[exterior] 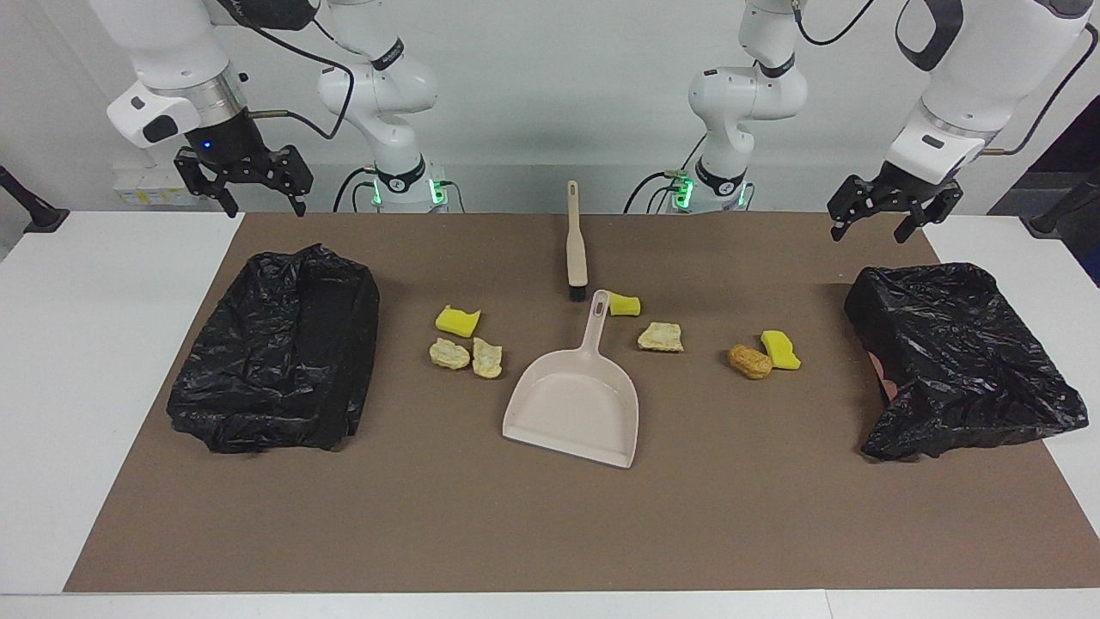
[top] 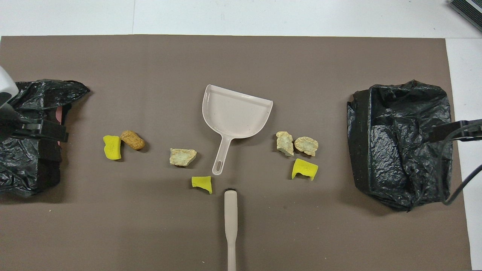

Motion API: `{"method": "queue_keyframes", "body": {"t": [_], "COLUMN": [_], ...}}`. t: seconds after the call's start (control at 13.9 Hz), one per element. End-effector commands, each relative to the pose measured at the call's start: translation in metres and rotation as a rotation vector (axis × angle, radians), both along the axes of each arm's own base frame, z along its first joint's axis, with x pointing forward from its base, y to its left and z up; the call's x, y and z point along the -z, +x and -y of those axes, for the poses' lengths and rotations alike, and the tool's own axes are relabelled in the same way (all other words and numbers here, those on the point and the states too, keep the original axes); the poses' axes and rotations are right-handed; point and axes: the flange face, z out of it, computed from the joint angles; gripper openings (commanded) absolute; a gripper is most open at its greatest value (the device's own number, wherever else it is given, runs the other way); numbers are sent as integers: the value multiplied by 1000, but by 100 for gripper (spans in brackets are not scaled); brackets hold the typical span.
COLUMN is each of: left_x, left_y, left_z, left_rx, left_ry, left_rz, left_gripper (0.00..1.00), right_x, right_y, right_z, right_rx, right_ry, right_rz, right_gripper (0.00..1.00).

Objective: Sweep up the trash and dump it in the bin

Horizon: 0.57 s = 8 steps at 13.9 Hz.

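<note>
Both my hands are hanging spread open, left hand (exterior: 885, 219) and right hand (exterior: 245, 185) gripping nothing. Worrying the brush (exterior: 575, 245) is flicking the trash (exterior: 662, 337) past the dustpan (exterior: 576, 404) if I'm sweeping too hard.

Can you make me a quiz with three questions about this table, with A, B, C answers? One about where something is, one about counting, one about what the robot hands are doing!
1. Where is the brush?
A. In the dustpan
B. Nearer to the robots than the dustpan
C. In a black bin

2. How many yellow sponge bits are there?
A. One
B. Three
C. Six

3. What are the two grippers doing?
A. Holding the brush
B. Holding the dustpan
C. Open, up in the air, holding nothing

Answers:
1 B: the brush lies on the mat just above the dustpan's handle in the facing view.
2 B: three yellow pieces show.
3 C: the left gripper and right gripper hang open, with nothing between their fingers.
</note>
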Motion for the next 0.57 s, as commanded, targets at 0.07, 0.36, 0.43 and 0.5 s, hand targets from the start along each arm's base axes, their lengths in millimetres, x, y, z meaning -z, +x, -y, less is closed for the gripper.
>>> {"method": "queue_keyframes", "body": {"t": [0.07, 0.36, 0.43, 0.5], "left_x": [32, 64, 72, 77], "left_y": [-26, -54, -62, -68], "left_z": [47, 108, 128, 144], "left_rx": [76, 113, 104, 92], "left_ry": [-25, -36, -31, -28], "left_rz": [-22, -28, -33, -34], "left_gripper": [100, 100, 100, 100], "right_x": [-1, -2, -2, -2], "right_y": [-2, -2, -2, -2], "right_z": [1, 0, 0, 1], "right_rx": [-16, -18, -18, -16], "right_ry": [0, 2, 2, 2], "right_rz": [9, 10, 10, 10], "right_gripper": [100, 100, 100, 100]}}
